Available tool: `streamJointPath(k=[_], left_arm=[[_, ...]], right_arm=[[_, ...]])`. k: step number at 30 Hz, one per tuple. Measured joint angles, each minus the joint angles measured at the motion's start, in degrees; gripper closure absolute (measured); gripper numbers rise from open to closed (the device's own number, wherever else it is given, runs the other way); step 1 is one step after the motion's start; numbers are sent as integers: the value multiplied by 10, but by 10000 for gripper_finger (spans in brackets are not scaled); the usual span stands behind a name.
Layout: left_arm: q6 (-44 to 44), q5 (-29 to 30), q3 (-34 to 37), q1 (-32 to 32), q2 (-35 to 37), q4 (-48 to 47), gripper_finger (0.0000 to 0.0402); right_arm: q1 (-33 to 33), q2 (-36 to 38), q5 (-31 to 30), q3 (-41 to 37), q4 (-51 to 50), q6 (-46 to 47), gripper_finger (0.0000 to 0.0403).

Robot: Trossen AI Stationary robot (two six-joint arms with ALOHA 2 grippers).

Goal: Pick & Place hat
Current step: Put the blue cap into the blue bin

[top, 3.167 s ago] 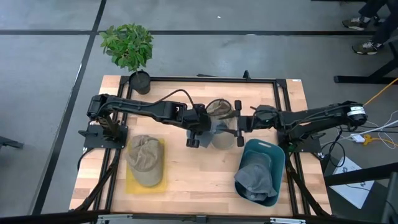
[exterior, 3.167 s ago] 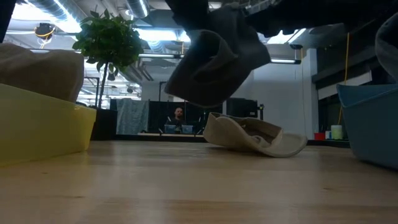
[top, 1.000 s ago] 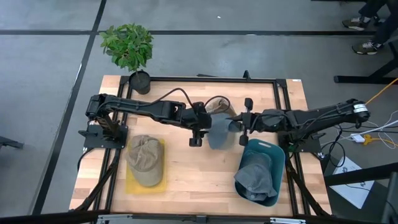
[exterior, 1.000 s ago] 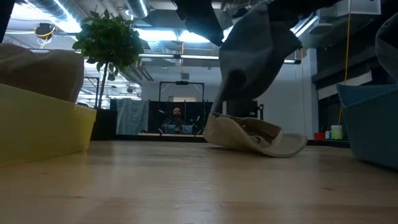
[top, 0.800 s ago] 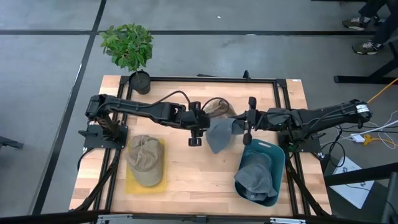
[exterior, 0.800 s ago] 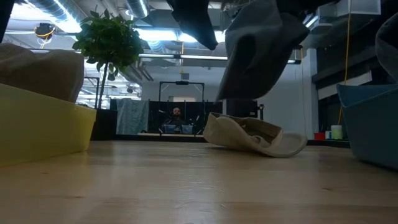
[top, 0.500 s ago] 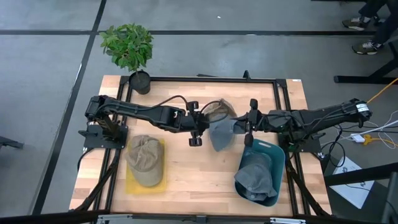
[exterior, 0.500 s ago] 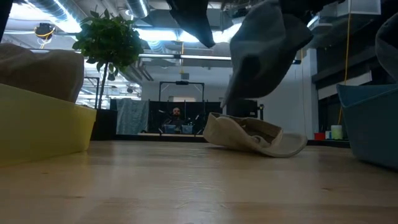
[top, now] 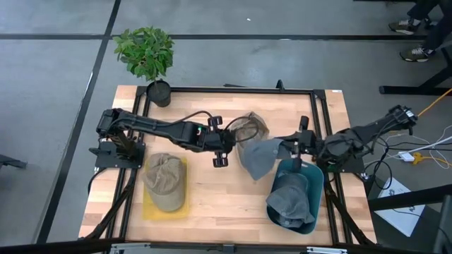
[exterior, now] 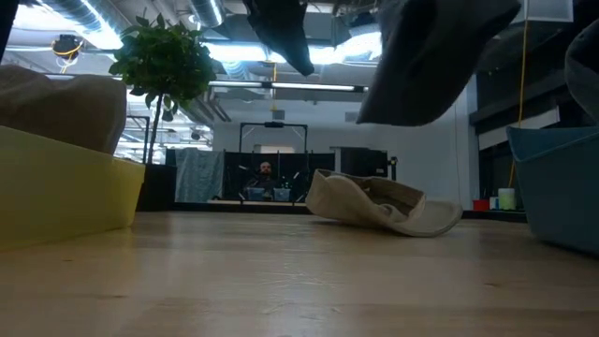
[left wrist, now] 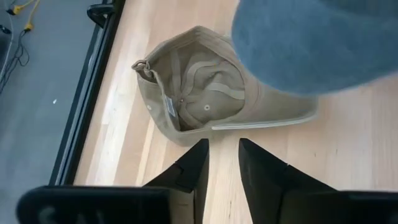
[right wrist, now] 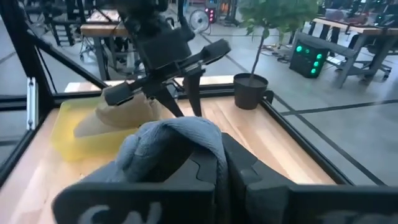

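Observation:
A grey hat hangs in the air just left of the blue bin, with my right gripper shut on it. In the low view the grey hat is well above the wood. A tan hat lies upside down on the table, resting on its crown with its inside up. My left gripper hovers just left of the tan hat, open with a narrow gap and nothing between its fingers. My right gripper holds the grey hat at its right-hand edge. The fingers come level from the table's right. Bunched cloth drapes over the fingers and hides the place of contact. The hat hangs slack, clear of the table.
The blue bin holds another grey hat. A yellow tray at the near left carries a khaki hat. A potted plant stands at the far left corner. A black frame borders the table.
My right gripper has carried the grey hat toward the table's right and a little toward the near edge, up to the blue bin, and the hat has risen. My left gripper has drawn back slightly toward the table's left, away from the grey hat.

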State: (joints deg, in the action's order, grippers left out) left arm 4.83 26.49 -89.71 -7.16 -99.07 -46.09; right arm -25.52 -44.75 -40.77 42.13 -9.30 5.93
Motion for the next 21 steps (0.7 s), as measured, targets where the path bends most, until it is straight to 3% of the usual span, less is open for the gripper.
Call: streamJointPath(k=[4,8,15,21], left_arm=[[4,23,3,-11,0,9,338],[-33,48,49,-23,8,90,355],[-93,-41,200,-24,80,321,378],[-130,-112,337,-25,183,503,390]], right_arm=[[-35,15,-33,0,-1,21,398],[-67,28,-83,0,-1,46,398],[-125,44,-171,0,-5,117,398],[-178,48,-180,3,-13,217,398]])
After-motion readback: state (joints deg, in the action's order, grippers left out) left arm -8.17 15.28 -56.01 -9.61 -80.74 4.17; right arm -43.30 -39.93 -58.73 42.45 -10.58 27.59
